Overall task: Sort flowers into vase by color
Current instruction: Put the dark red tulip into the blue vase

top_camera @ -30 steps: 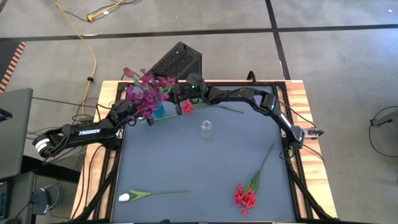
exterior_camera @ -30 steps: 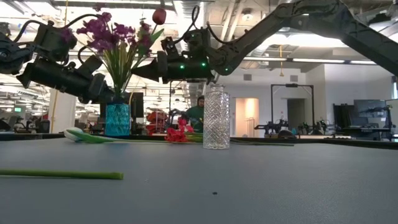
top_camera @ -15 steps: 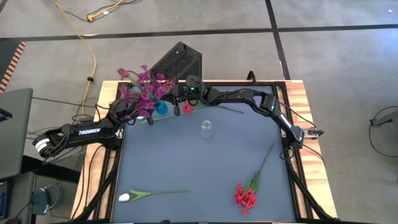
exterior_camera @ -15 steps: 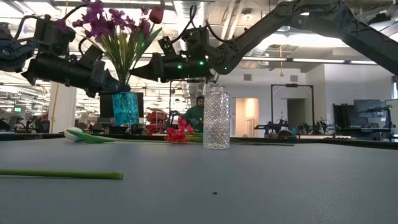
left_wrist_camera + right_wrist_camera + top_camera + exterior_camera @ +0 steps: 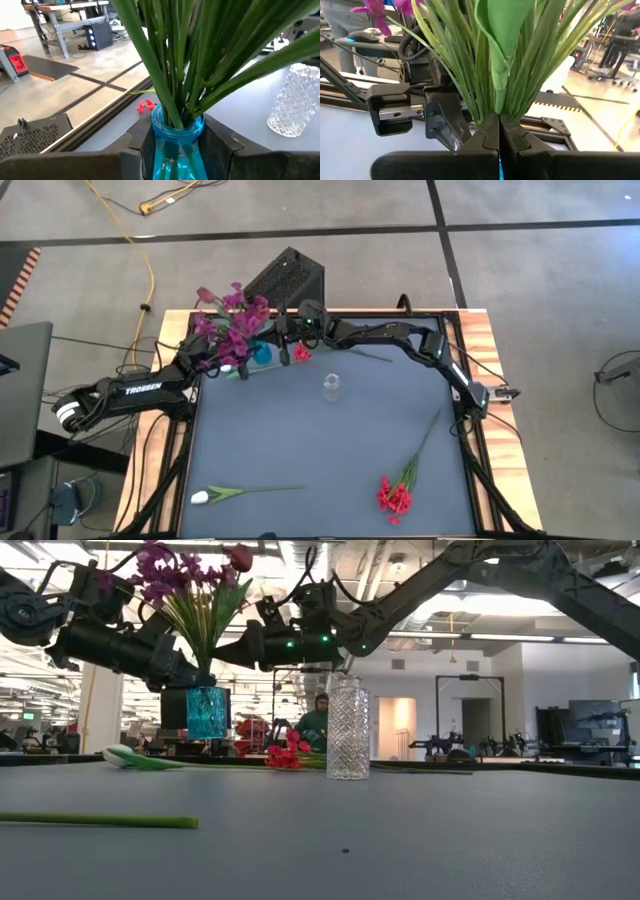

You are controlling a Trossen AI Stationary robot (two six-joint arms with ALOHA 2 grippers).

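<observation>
Gripping the blue vase (image 5: 206, 711) off the bench (image 5: 330, 450), left jaws (image 5: 172, 150) clamped round it; right jaws (image 5: 499, 131) pinched on a stem (image 5: 496, 90) w/ purple flowers (image 5: 175, 568), left of clear vase (image 5: 347, 728).

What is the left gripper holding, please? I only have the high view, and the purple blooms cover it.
Observer: The left gripper is clamped on the blue vase, with one finger on each side.
Operator: Does the vase stand on the table?
Observer: No. In the low view its base hangs above the table.
Operator: And the right gripper?
Observer: The right gripper is shut on a green stem within the bunch in that vase.
</observation>
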